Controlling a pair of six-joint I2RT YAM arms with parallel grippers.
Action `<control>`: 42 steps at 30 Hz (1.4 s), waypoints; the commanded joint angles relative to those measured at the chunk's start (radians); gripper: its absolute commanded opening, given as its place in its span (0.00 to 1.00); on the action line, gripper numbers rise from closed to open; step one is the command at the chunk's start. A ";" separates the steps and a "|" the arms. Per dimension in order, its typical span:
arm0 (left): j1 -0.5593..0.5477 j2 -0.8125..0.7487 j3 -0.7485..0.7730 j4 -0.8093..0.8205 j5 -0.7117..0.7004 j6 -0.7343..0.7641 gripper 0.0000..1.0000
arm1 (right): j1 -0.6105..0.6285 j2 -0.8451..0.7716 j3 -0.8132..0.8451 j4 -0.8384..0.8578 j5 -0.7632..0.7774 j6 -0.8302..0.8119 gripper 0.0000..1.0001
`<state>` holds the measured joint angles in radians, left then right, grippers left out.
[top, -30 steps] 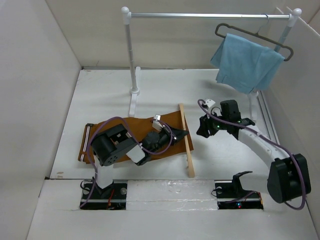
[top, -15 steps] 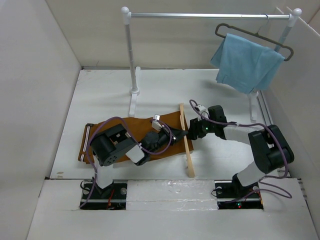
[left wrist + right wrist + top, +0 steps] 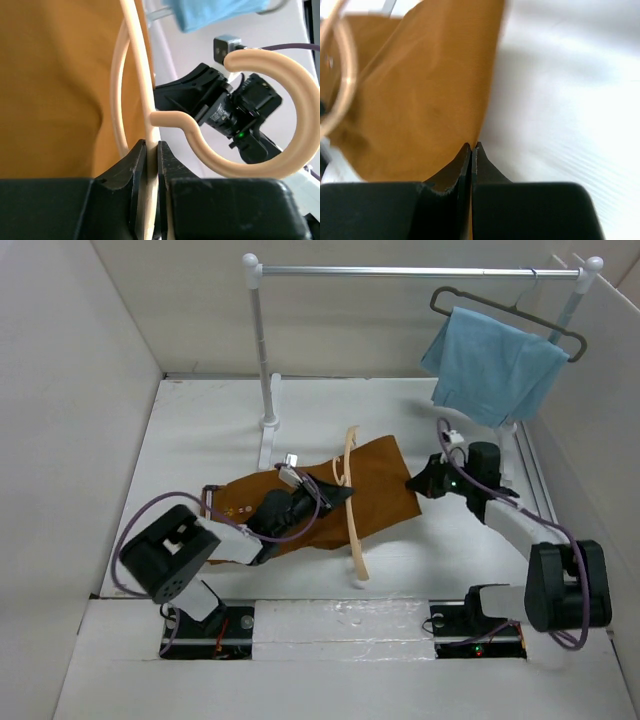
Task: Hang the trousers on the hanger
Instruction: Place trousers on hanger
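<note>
Rust-brown trousers (image 3: 385,490) are spread across the middle of the table (image 3: 200,430), waistband end over toward the left arm. The left gripper (image 3: 338,494) is clamped tight on the pale wood-coloured hanger (image 3: 355,530), right next to where the hook comes off, and from above the hanger shows as a thin edge-on curve over the cloth. Can't tell if the fabric actually goes through it. The right gripper (image 3: 412,483) is pinched closed on the trousers' right-hand edge. At the back right, a light blue cloth (image 3: 495,365) hangs on a dark hanger (image 3: 440,298) from the rail (image 3: 400,272).
</note>
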<state>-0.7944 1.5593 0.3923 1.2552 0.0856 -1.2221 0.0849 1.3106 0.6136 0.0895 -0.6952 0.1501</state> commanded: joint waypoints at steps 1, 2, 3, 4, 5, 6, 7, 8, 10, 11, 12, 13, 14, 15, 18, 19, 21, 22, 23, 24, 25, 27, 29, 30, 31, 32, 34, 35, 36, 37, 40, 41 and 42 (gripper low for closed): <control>0.049 -0.143 0.060 -0.144 0.055 0.179 0.00 | -0.101 -0.121 -0.006 -0.068 -0.001 -0.047 0.00; 0.063 -0.157 0.066 -0.169 0.096 0.197 0.00 | -0.156 -0.138 -0.014 -0.083 -0.004 -0.053 0.00; 0.075 -0.183 0.074 -0.241 0.111 0.237 0.00 | -0.181 -0.152 -0.026 -0.114 -0.003 -0.060 0.00; 0.086 -0.214 0.100 -0.325 0.118 0.287 0.00 | -0.239 -0.162 -0.035 -0.125 -0.012 -0.067 0.00; 0.086 -0.214 0.100 -0.326 0.118 0.288 0.00 | -0.240 -0.162 -0.035 -0.125 -0.012 -0.067 0.00; 0.086 -0.234 0.108 -0.383 0.123 0.320 0.00 | -0.255 -0.157 -0.032 -0.137 -0.020 -0.075 0.00; 0.086 -0.243 0.108 -0.395 0.132 0.328 0.00 | -0.255 -0.148 -0.034 -0.142 -0.021 -0.089 0.00; 0.086 -0.248 0.109 -0.407 0.138 0.335 0.00 | -0.266 -0.133 -0.034 -0.137 -0.023 -0.092 0.00; 0.086 -0.258 0.124 -0.457 0.152 0.369 0.00 | -0.275 -0.116 -0.032 -0.135 -0.003 -0.099 0.00; 0.086 -0.258 0.129 -0.486 0.155 0.378 0.00 | -0.289 -0.108 -0.032 -0.117 0.002 -0.101 0.00; 0.086 -0.248 0.129 -0.505 0.154 0.377 0.00 | -0.301 -0.082 -0.032 -0.100 0.002 -0.098 0.00; 0.086 -0.230 0.123 -0.490 0.173 0.366 0.00 | -0.301 -0.053 -0.025 -0.058 -0.016 -0.090 0.00; 0.077 -0.205 0.126 -0.461 0.189 0.331 0.00 | -0.292 -0.019 -0.014 -0.012 -0.082 -0.077 0.00; 0.063 -0.152 0.135 -0.427 0.192 0.316 0.00 | -0.245 0.034 -0.002 0.007 -0.098 -0.064 0.00; -0.015 -0.050 0.189 -0.370 0.143 0.270 0.00 | -0.137 0.050 0.087 -0.052 -0.032 -0.101 0.00; -0.031 -0.027 0.215 -0.363 0.103 0.254 0.00 | -0.087 0.033 0.103 -0.080 -0.003 -0.118 0.00; -0.031 -0.002 0.218 -0.359 0.048 0.193 0.00 | -0.077 -0.003 0.091 -0.083 0.031 -0.106 0.00; -0.031 -0.002 0.223 -0.375 -0.022 0.176 0.00 | -0.077 -0.037 0.078 -0.085 0.033 -0.098 0.00; -0.031 -0.005 0.229 -0.431 -0.055 0.164 0.00 | -0.108 -0.051 0.058 -0.121 0.030 -0.101 0.00; -0.031 -0.014 0.238 -0.469 -0.075 0.167 0.00 | -0.125 -0.063 0.051 -0.138 0.033 -0.112 0.00; -0.031 -0.024 0.244 -0.497 -0.140 0.168 0.00 | -0.145 -0.077 0.041 -0.157 0.033 -0.133 0.00; -0.031 -0.074 0.227 -0.530 -0.179 0.158 0.00 | -0.221 -0.103 0.019 -0.191 0.028 -0.138 0.00; -0.031 -0.111 0.194 -0.557 -0.230 0.150 0.00 | -0.284 -0.123 0.002 -0.180 -0.007 -0.164 0.00; -0.031 -0.140 0.183 -0.569 -0.237 0.145 0.00 | -0.334 -0.128 -0.009 -0.171 -0.021 -0.159 0.00; -0.017 -0.152 0.159 -0.570 -0.234 0.138 0.00 | -0.349 -0.128 -0.005 -0.174 -0.030 -0.167 0.00; -0.017 -0.160 0.146 -0.567 -0.228 0.136 0.00 | -0.358 -0.126 0.003 -0.198 -0.030 -0.179 0.00; -0.017 -0.188 0.122 -0.577 -0.239 0.131 0.00 | -0.367 -0.113 0.018 -0.215 -0.030 -0.193 0.00; -0.017 -0.202 0.105 -0.589 -0.241 0.130 0.00 | -0.378 -0.111 0.011 -0.199 -0.033 -0.187 0.00; -0.017 -0.205 0.105 -0.583 -0.241 0.130 0.00 | -0.378 -0.111 0.011 -0.198 -0.033 -0.187 0.00; -0.017 -0.209 0.089 -0.577 -0.238 0.133 0.00 | -0.378 -0.109 0.008 -0.191 -0.038 -0.184 0.00; -0.006 -0.197 0.100 -0.531 -0.198 0.156 0.00 | -0.389 -0.090 0.012 -0.197 -0.043 -0.202 0.00; -0.006 -0.191 0.115 -0.537 -0.193 0.171 0.00 | -0.389 -0.083 0.015 -0.203 -0.044 -0.205 0.00; -0.015 -0.177 0.135 -0.545 -0.193 0.179 0.00 | -0.389 -0.079 0.017 -0.204 -0.041 -0.207 0.00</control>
<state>-0.8120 1.3842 0.4953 0.6838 -0.0978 -1.0752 -0.2893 1.2205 0.6067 -0.1467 -0.7193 -0.0219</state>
